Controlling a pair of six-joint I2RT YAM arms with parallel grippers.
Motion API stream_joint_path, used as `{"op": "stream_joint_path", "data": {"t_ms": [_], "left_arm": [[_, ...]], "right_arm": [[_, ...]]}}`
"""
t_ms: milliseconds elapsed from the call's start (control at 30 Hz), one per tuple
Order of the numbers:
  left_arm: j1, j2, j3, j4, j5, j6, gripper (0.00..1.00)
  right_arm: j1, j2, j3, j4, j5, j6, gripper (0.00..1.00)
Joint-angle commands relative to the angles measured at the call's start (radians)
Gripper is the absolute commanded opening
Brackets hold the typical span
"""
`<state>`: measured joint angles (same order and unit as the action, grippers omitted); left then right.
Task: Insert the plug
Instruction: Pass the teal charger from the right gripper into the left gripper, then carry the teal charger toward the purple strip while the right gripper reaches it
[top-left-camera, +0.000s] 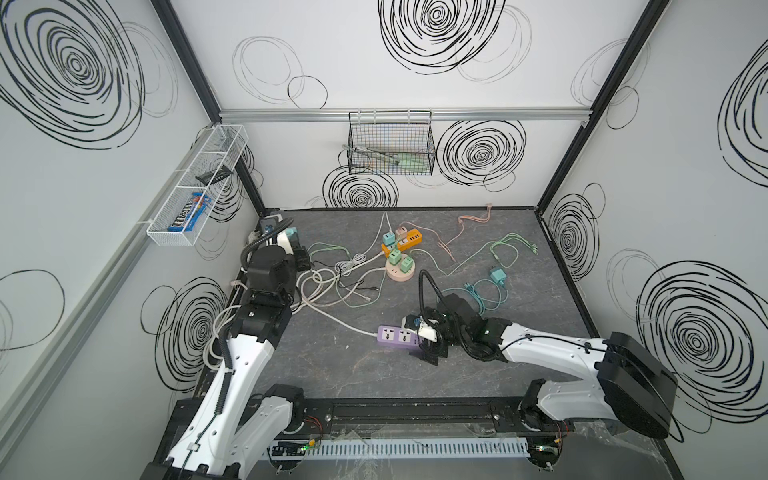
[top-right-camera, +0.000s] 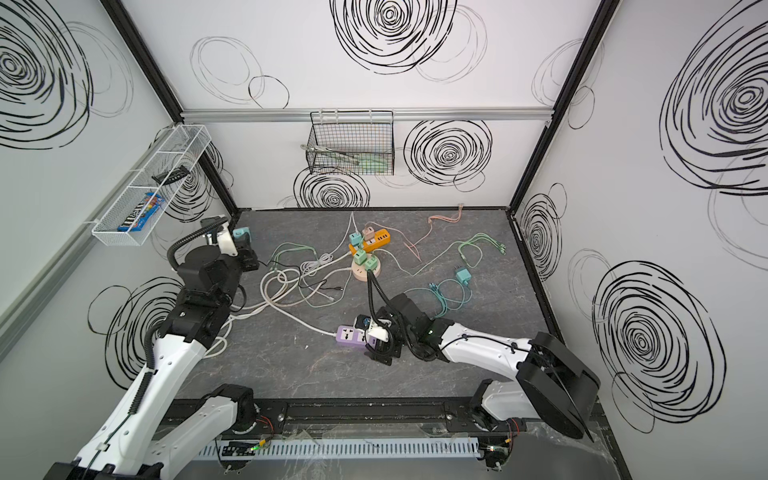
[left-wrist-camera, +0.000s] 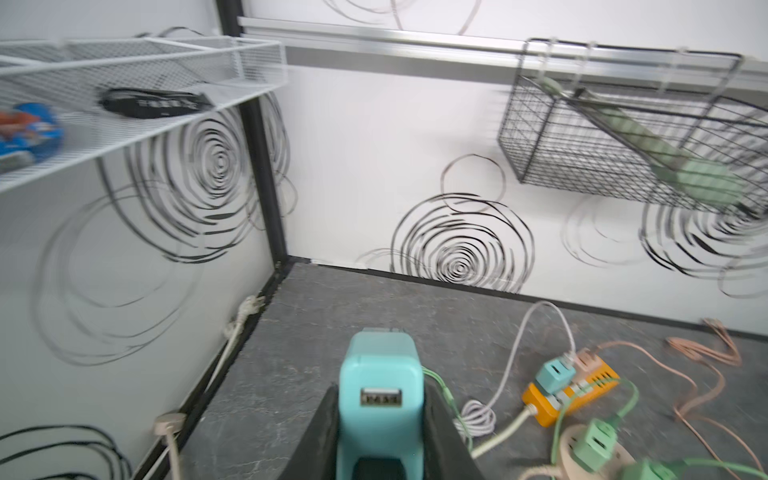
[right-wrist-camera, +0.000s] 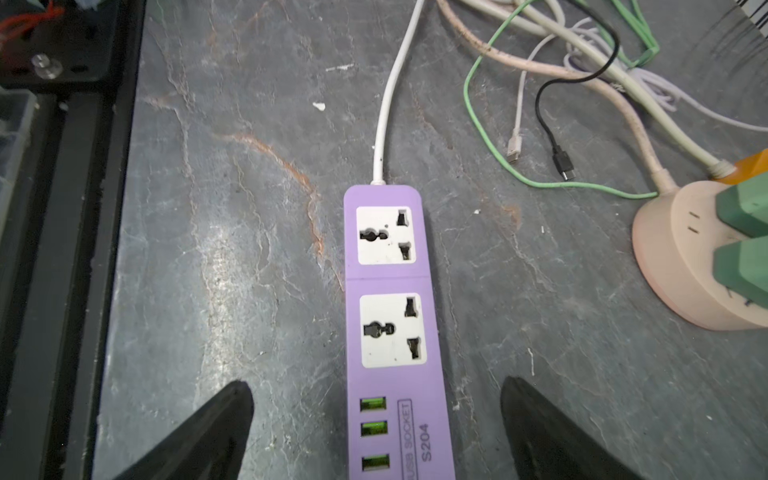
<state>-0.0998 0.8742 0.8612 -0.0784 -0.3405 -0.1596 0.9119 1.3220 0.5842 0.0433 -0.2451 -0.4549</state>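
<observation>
teal plug (left-wrist-camera: 379, 374) is pinched in my left hand (left-wrist-camera: 380, 415), up off the bench (right-wrist-camera: 249, 249) near the back corner, well apart from the purple strip (right-wrist-camera: 392, 282). right hand (right-wrist-camera: 376, 384) is wide open, fingers either side of the strip's usb end, gripping nothing. my worry: if i push the plug in with the strip loose like that, it'll skate across the bench or tip. also can't see the prongs from the wrist view, so a bad angle could jam on the socket face. and the cable tangle (top-left-camera: 328, 286) sits between the two, easy snag on the way over.
</observation>
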Motion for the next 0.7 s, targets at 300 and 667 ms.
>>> {"op": "stream_joint_path", "data": {"t_ms": [300, 667], "left_arm": [[0.048, -0.048, -0.030, 0.022, -0.241, -0.046, 0.00], [-0.006, 0.048, -0.047, 0.047, 0.059, 0.042, 0.00]], "right_arm": [[0.078, 0.257, 0.216, -0.120, 0.204, -0.135, 0.97], [0.077, 0.373, 0.269, -0.141, 0.370, -0.153, 0.99]]}}
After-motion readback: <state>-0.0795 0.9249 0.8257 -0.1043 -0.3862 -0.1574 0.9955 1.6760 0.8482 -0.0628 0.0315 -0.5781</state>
